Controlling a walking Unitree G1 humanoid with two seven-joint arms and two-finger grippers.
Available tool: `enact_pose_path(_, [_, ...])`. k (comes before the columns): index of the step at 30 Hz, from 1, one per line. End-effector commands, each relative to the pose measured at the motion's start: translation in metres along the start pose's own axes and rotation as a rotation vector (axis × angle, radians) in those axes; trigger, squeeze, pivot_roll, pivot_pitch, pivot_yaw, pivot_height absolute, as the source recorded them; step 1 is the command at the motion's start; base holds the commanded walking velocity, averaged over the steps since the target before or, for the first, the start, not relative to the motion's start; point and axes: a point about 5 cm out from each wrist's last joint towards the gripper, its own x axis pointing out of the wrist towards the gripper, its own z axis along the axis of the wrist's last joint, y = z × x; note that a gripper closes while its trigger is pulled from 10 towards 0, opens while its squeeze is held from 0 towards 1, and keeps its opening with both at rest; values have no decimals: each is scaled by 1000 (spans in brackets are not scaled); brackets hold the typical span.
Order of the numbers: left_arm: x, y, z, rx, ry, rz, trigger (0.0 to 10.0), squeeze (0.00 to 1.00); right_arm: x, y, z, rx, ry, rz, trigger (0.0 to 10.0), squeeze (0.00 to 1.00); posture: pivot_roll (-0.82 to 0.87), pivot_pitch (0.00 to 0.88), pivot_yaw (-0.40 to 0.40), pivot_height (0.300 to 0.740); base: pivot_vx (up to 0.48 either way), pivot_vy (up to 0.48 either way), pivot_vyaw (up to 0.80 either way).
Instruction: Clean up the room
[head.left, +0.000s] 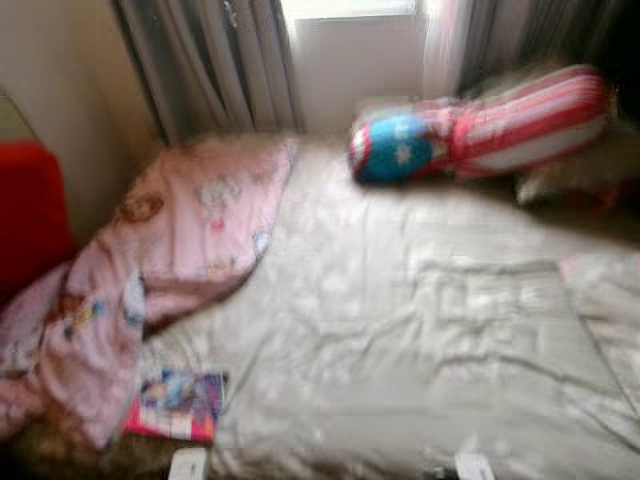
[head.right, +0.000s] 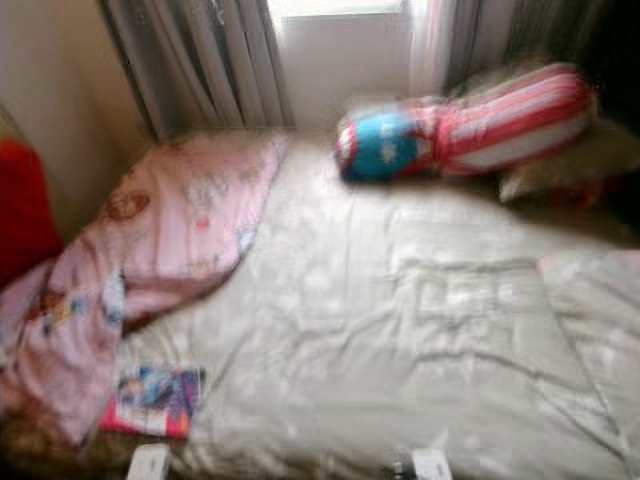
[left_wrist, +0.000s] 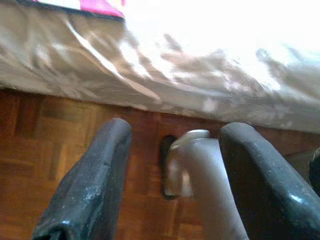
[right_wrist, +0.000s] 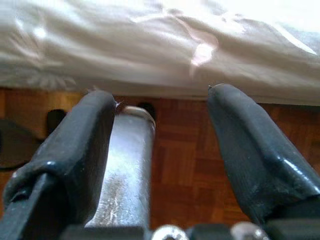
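Both hands hang open and empty over parquet floor beside the bed; crumpled pink printed blanket (head.left: 170, 260) lies forward-left, nearer left hand (left_wrist: 170, 175).

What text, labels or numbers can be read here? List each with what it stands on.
None can be read.
Picture book at the bed's near corner: colourful cover, any print too blurred.
Pink blanket: cartoon patterns, no legible words.
Striped bolster pillow: a star on its blue end, no lettering.
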Motion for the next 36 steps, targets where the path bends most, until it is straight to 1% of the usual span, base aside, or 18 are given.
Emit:
enact_pose_path(1, [-3, 11, -1, 3, 8, 32, 10000, 0, 2, 9, 6, 1, -18, 24, 10000, 0, -40, 0, 9, 740, 0, 450, 0])
enact_pose_path(15, [-2, 10, 0, 2, 5, 33, 10000, 0, 2, 9, 8, 12, -29, 30, 10000, 0, -24, 0, -1, 740, 0, 450, 0])
enact_pose_path(19, [-2, 10, 0, 3, 6, 33, 10000, 0, 2, 9, 8, -7, -20, 27, 10000, 0, -23, 0, -1, 740, 0, 450, 0])
enact_pose_path(36, [-2, 9, 0, 6, 4, 33, 10000, 0, 2, 8, 8, -12, -22, 31, 10000, 0, -15, 0, -11, 740, 0, 434, 0])
